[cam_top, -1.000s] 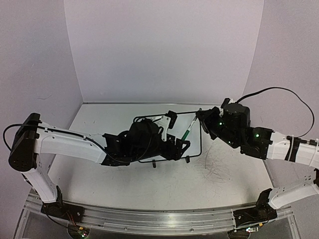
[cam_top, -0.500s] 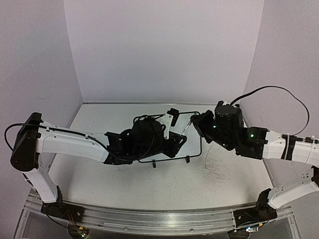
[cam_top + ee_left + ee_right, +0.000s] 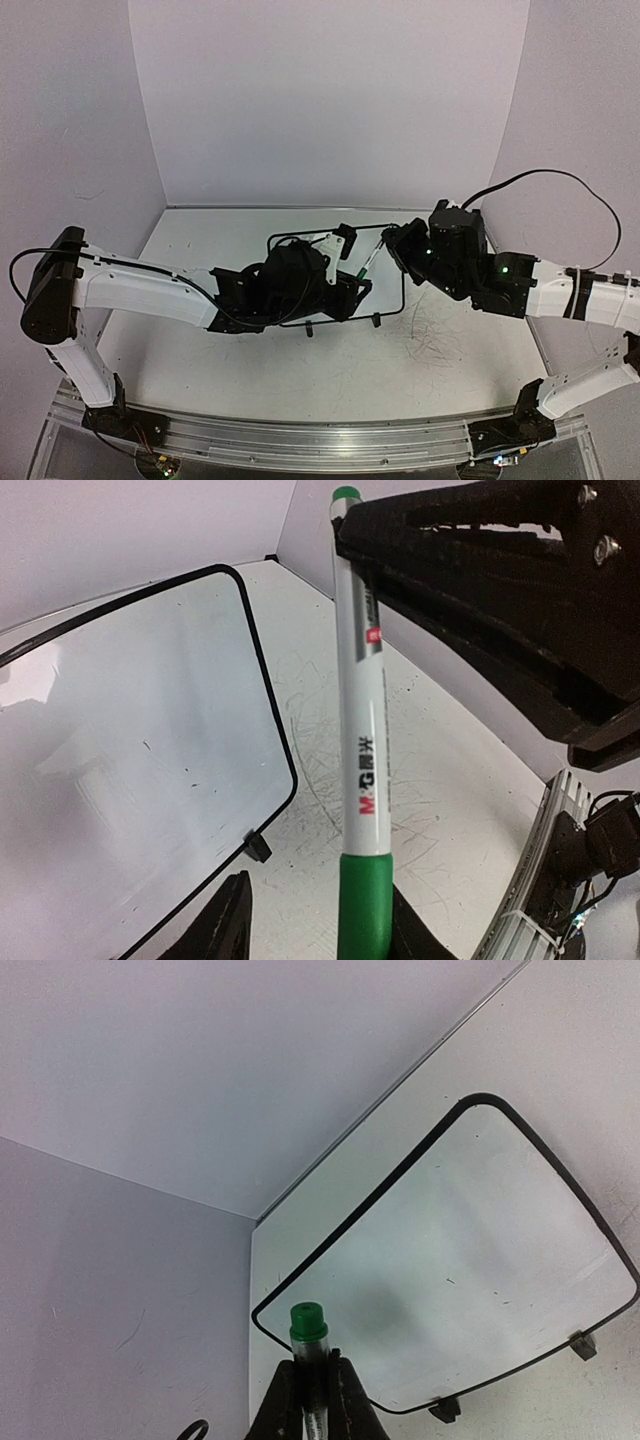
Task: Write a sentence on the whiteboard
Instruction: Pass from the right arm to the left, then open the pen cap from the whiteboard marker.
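The whiteboard lies flat at mid-table, partly under my left arm. Its visible face shows only tiny specks; the sentence is not in view. A white marker with a green cap hangs above the board's right edge. My right gripper is shut on the marker's tail end, whose green plug sticks out past the fingers. My left gripper stands around the cap. Its right finger touches the cap and its left finger stands apart.
Faint grey scribble marks cover the table right of the board. Two black clip feet sit on the board's near edge. White walls close in the back and sides. A metal rail runs along the near edge.
My right gripper has carried the marker left toward the left gripper. The left jaws have narrowed around the green cap. The board has not moved.
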Tool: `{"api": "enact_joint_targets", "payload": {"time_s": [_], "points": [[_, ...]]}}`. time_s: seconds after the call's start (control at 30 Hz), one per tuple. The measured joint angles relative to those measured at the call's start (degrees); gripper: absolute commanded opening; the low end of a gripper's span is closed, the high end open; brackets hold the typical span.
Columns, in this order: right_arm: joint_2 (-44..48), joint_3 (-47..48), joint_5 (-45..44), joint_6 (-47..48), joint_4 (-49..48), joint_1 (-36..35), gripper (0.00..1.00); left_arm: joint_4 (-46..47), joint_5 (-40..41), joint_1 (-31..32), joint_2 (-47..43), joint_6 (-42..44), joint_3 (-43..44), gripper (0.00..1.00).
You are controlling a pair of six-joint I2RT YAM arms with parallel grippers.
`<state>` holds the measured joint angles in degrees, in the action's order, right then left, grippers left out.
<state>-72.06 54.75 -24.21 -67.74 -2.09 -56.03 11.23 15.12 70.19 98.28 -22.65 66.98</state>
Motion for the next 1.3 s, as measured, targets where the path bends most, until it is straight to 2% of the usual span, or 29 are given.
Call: {"api": "enact_joint_targets", "payload": {"time_s": [0.33, 0.37, 0.4, 0.43, 0.47, 0.53, 0.57, 0.6, 0.87, 1.07, 1.2, 1.3], "points": [[-1.32, 0.46, 0.03, 0.47, 0.02, -0.25, 0.00, -2.47, 0.31, 0.04, -0.14, 0.70, 0.02, 0.09], [-1.51, 0.65, 0.08, 0.65, 0.02, -0.28, 0.04, -2.51, 0.32, 0.05, -0.20, 0.68, 0.03, 0.05], [-1.69, 0.84, 0.19, 0.94, 0.01, -0.31, 0.10, -2.65, 0.28, 0.08, -0.27, 0.77, 0.04, 0.01], [-1.85, 1.01, 0.34, 1.29, -0.02, -0.31, 0.25, -2.88, 0.21, 0.10, -0.37, 1.05, 0.06, 0.00], [-1.98, 1.15, 0.55, 1.95, -0.01, -0.31, 0.42, -3.17, 0.18, 0.14, -0.52, 1.32, 0.09, 0.00], [-2.10, 1.39, 1.22, 4.66, 0.09, -0.33, 0.83, -4.18, 0.13, 0.11, -0.98, 1.79, 0.07, 0.00], [-2.13, 1.59, 1.66, 7.02, 0.24, -0.31, 0.95, -4.82, -0.08, -0.03, -1.34, 1.91, 0.07, 0.00], [-2.13, 1.84, 2.23, 9.57, 0.41, -0.31, 0.98, -5.43, -0.41, -0.23, -1.81, 1.99, 0.07, 0.00], [-1.51, 2.20, 6.61, 36.01, 2.01, 1.88, 0.98, -8.13, -12.73, -7.26, -9.60, 3.93, -3.74, 0.00], [4.81, 0.15, 14.64, 45.57, 4.56, 14.74, 0.98, -12.22, -20.90, -10.23, -13.32, 6.95, -6.01, 0.00], [10.32, 0.07, 19.27, 50.21, 4.90, 15.77, 0.98, -14.52, -25.35, -10.09, -14.73, 9.19, -6.72, 0.00], [11.03, 1.82, 25.69, 53.87, 6.80, 16.13, 0.98, -15.82, -28.33, -9.99, -15.11, 11.38, -6.73, 0.00]]}}
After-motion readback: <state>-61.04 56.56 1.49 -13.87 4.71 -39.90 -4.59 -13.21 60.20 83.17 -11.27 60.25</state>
